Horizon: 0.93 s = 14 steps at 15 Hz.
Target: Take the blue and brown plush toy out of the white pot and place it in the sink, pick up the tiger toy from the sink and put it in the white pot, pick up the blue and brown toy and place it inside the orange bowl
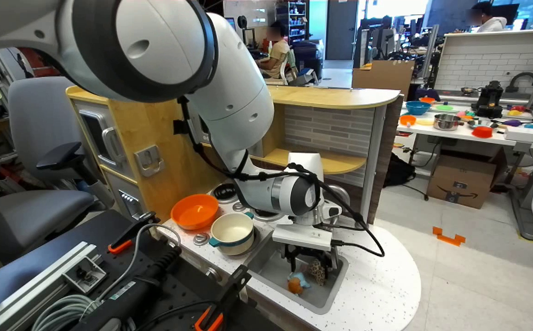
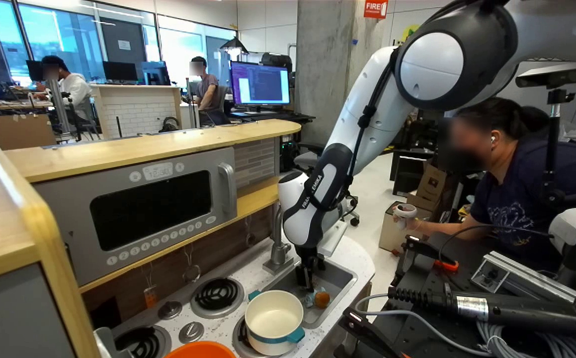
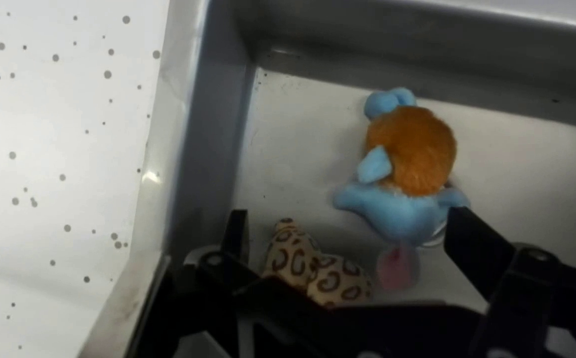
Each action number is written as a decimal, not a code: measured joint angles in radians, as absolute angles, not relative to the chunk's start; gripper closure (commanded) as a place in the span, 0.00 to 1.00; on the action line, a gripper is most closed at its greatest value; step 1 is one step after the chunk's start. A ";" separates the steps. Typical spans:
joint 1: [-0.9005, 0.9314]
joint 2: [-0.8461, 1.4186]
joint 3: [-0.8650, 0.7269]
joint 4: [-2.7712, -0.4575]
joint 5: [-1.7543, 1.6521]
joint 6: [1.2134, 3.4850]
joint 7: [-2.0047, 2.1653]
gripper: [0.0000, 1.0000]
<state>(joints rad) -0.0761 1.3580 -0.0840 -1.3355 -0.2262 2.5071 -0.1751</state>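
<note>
A: yo, how much clearance in the sink (image 3: 292, 129)?

B: gripper (image 3: 348, 221) is spread super wide, holding nothing. Tiger toy (image 3: 317, 273) is between the fingers, closer to the one near the side wall.

A: and the blue and brown plush toy (image 3: 414, 154)?

B: just beside it, grey floor showing on either side. White pot (image 2: 273, 318) sits on a burner (image 2: 241, 335) by the sink edge, orange bowl (image 1: 195, 213) next to it.

Lower centre of an exterior view, I count two soft toys (image 1: 317, 273), one white pot (image 1: 233, 227), one orange bowl (image 1: 195, 212), one sink (image 1: 318, 298).
</note>
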 measured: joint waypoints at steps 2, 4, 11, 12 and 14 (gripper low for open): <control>-0.080 1.378 -0.084 -1.315 -0.223 2.499 -0.175 0.00; -0.084 1.398 -0.084 -1.294 -0.216 2.495 -0.175 0.00; -0.082 1.427 -0.084 -1.264 -0.214 2.566 -0.176 0.00; -0.078 1.427 -0.084 -1.265 -0.218 2.606 -0.176 0.00; -0.070 1.426 -0.084 -1.270 -0.229 2.684 -0.177 0.00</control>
<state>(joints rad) -0.0704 1.4262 -0.0843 -1.2696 -0.2288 2.6844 -0.1768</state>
